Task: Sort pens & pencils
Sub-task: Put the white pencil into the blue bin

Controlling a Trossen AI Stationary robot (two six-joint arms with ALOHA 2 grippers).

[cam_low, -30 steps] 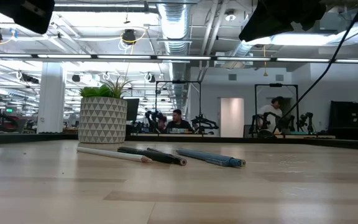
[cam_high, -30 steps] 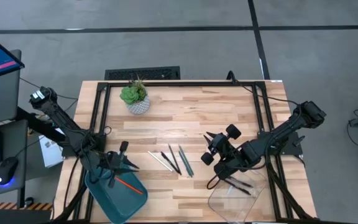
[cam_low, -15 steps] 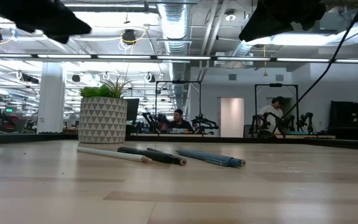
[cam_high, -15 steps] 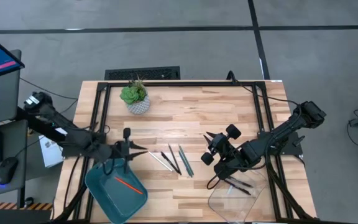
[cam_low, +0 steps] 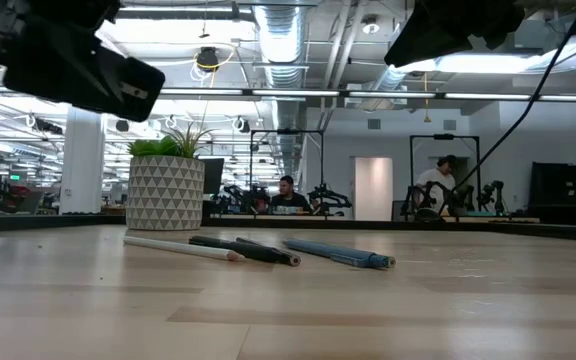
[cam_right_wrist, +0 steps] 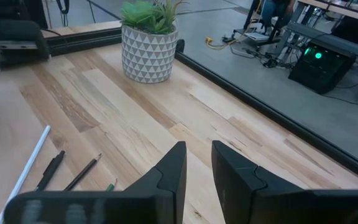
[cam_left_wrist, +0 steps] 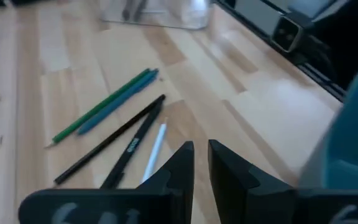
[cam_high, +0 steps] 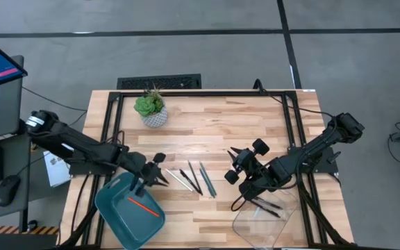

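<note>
Five pens and pencils (cam_high: 194, 178) lie mid-frame on my wooden bench (cam_high: 207, 128); an orange pencil (cam_high: 143, 207) sits in the teal tray (cam_high: 117, 221). Left hand (cam_high: 160, 178) hovers beside them, nearly closed, empty; right hand (cam_high: 236, 165) slightly parted, empty. Grey floor fills the upper frame.

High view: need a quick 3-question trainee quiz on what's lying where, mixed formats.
1. True or false: the bright orange-red pencil lies in the teal plastic tray.
2. Count: how many slim loose sticks lie on the light wooden table?
3. Pick one: the black pens already off the wood lie in A) the clear plastic container, B) the teal plastic tray, C) nothing, they are held by a gripper.

Key: 1 true. 2 five: one white, two black, one green, one blue. 3 A.
</note>
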